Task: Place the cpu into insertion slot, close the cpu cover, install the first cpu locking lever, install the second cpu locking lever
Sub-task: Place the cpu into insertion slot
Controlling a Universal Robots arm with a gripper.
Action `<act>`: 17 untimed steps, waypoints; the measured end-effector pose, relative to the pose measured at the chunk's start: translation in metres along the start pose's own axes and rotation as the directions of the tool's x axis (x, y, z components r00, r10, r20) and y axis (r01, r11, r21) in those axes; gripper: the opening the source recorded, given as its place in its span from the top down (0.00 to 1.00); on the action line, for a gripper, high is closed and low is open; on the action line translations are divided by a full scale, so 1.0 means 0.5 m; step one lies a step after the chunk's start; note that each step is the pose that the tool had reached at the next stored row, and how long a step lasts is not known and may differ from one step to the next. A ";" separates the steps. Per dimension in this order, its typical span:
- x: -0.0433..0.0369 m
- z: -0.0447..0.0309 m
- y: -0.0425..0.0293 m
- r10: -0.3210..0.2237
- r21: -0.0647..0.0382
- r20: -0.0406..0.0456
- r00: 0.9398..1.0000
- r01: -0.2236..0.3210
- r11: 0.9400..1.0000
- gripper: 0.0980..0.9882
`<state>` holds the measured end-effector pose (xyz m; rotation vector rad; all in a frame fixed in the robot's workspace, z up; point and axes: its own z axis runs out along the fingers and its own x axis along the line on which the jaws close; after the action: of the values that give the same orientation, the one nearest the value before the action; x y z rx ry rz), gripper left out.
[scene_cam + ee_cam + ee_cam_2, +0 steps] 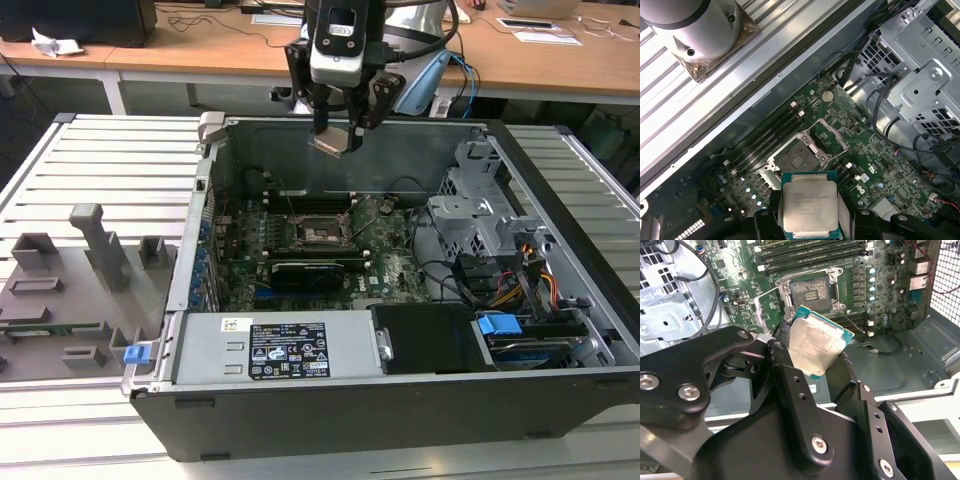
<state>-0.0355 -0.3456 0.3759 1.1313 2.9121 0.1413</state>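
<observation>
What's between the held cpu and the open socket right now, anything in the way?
Nothing. In the exterior view the cpu hangs in the jaws well above the socket, with only open air between them.

Dull silver-grey cpu (808, 210) edged in teal green, motherboard (876, 161) dark green.
</observation>
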 end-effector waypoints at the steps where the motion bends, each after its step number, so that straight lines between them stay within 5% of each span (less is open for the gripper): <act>1: 0.000 0.000 0.000 0.006 0.000 0.001 1.000 -0.006 1.000 0.52; 17: 0.000 0.001 0.000 0.089 -0.002 0.008 0.996 -0.089 0.996 0.52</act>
<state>-0.0355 -0.3454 0.3754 1.2582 2.8553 0.1401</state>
